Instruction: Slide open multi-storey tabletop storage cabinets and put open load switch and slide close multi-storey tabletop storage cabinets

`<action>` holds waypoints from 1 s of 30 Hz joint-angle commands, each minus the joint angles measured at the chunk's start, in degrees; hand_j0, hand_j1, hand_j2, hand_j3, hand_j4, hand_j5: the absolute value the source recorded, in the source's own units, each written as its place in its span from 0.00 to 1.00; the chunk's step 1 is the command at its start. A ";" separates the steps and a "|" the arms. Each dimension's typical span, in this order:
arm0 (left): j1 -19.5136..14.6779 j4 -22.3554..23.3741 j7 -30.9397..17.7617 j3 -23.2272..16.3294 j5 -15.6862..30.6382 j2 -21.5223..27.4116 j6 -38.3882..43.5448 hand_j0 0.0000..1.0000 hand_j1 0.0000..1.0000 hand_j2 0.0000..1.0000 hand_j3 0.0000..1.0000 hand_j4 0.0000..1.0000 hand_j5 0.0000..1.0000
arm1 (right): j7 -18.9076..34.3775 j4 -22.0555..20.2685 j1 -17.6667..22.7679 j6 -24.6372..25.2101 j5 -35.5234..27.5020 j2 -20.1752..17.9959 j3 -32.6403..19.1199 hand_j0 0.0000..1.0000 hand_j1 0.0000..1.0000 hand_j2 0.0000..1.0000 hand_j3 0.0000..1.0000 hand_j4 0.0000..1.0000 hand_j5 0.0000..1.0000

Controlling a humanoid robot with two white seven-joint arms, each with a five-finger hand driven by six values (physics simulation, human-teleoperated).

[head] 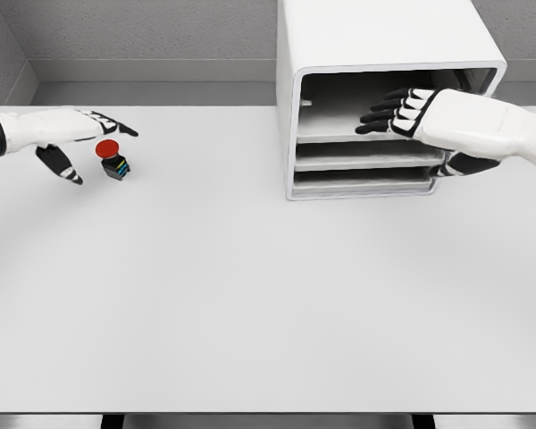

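Left hand (71, 138) comes in from the left edge, fingers spread, thumb down, holding nothing; it sits just beside the switch (113, 159), not visibly touching. Switch stands upright on the bench (250, 295), red mushroom cap on top, dark boxy body w/ coloured marks below. Probably light, rigid plastic, cap smooth and rounded so likely slippery; better to pinch the flat sides of the body low down, thumb vs. fingers. Top-heavy-ish, could tip if nudged. Mid bench is bare. Right of centre, at the back, is the white cabinet (375, 54) w/ stacked drawers (362, 170); top level looks open. Right hand (411, 112) reaches into that top opening, fingers extended and loose, gripping nothing that I can see.
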 commanded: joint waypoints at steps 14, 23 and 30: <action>-1.32 9.07 -0.52 0.52 -1.46 -5.73 0.11 0.94 0.94 0.94 0.94 0.94 0.94 | -0.02 20.60 -11.08 0.10 0.98 9.86 11.56 1.00 1.00 1.00 1.00 1.00 1.00; -1.85 10.39 -0.61 0.70 -2.43 -5.82 0.11 0.76 0.76 0.76 0.76 0.76 0.76 | -0.02 27.28 -11.87 0.10 2.73 9.86 11.92 1.00 1.00 1.00 1.00 1.00 1.00; -2.02 10.65 -0.61 0.61 -2.87 -6.26 0.11 0.73 0.73 0.73 0.73 0.73 0.73 | -0.02 20.87 -11.17 0.10 2.82 8.63 12.09 1.00 1.00 1.00 1.00 1.00 1.00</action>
